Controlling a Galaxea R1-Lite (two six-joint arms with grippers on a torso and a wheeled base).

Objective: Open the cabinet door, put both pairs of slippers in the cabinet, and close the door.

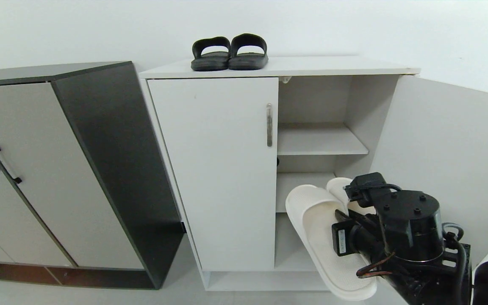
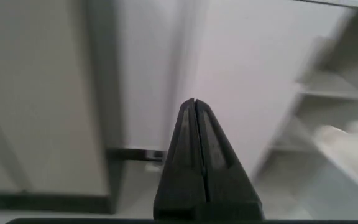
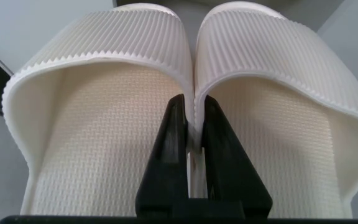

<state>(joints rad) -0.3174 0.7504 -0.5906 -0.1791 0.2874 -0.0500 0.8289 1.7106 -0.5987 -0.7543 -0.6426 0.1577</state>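
Right gripper (image 3: 193, 107) clamped on the white slippers (image 1: 324, 228), fingers pinching the two inner side walls together; one pinch carries both, which is likely why they are taken at the seam and not by a strap.

Pair hangs in front of the open right half of the white cabinet (image 1: 214, 169), at about 5 o'clock in the head view, just outside the lower compartments and not yet resting on any shelf.

Long axis runs roughly 11 o'clock to 5 o'clock in the head view; toe ends, with the ribbed straps, point up toward the opening, heels hang low; pair looks tilted on its side, not flat.

Right door (image 1: 451, 140) swung wide toward 3 o'clock; left door shut, handle (image 1: 269, 125) upright at its inner edge.

Black slippers (image 1: 229, 53) side by side on the cabinet top at 12 o'clock; strap ends face the robot; untouched.

Left gripper (image 2: 194, 109) closed on nothing, facing the cabinet fronts.

Dark cabinet (image 1: 108, 161) stands at 9 o'clock.

Judgement: first pair mid-placement; second pair and door closing remain.
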